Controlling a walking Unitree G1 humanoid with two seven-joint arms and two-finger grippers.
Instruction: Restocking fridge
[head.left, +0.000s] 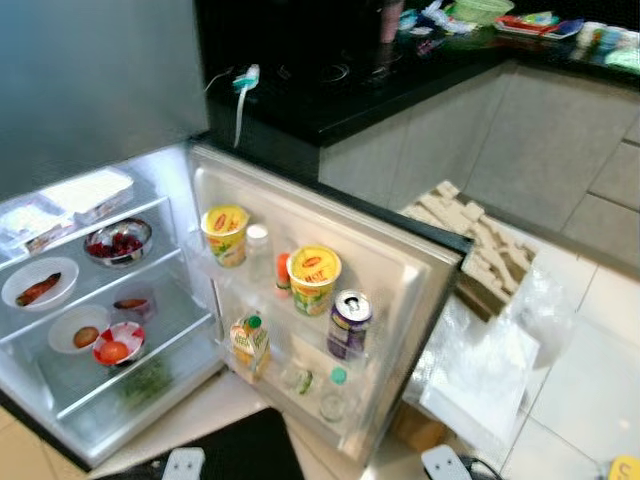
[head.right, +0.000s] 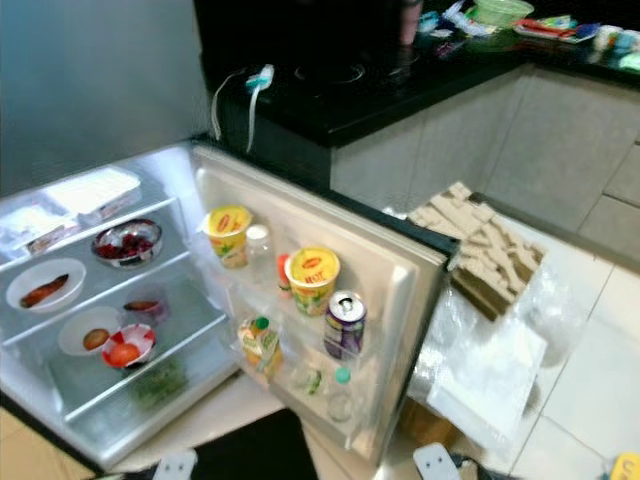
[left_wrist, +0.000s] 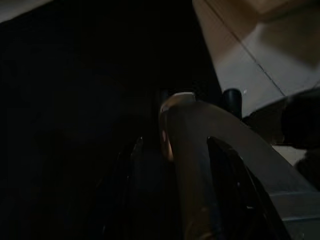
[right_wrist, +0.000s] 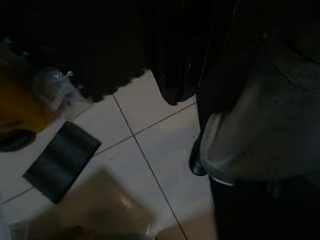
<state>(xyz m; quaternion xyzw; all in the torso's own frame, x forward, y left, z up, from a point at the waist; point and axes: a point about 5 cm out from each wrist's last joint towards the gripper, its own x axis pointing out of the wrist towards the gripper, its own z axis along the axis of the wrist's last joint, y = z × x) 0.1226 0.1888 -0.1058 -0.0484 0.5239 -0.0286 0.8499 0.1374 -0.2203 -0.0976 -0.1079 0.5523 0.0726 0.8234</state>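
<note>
Below the counter (head.left: 400, 90) the fridge (head.left: 150, 300) stands open, its door (head.left: 400, 290) rack already holding cups (head.left: 314, 279), a can (head.left: 348, 324) and carton (head.left: 250, 343), so restocking looks well along, while both idle grippers' fingers cannot be made out.

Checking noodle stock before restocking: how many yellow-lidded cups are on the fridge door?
2. One yellow-lidded cup stands on the door's upper shelf beside a small white bottle; the other sits further along, above the purple can. More may be hidden.
</note>
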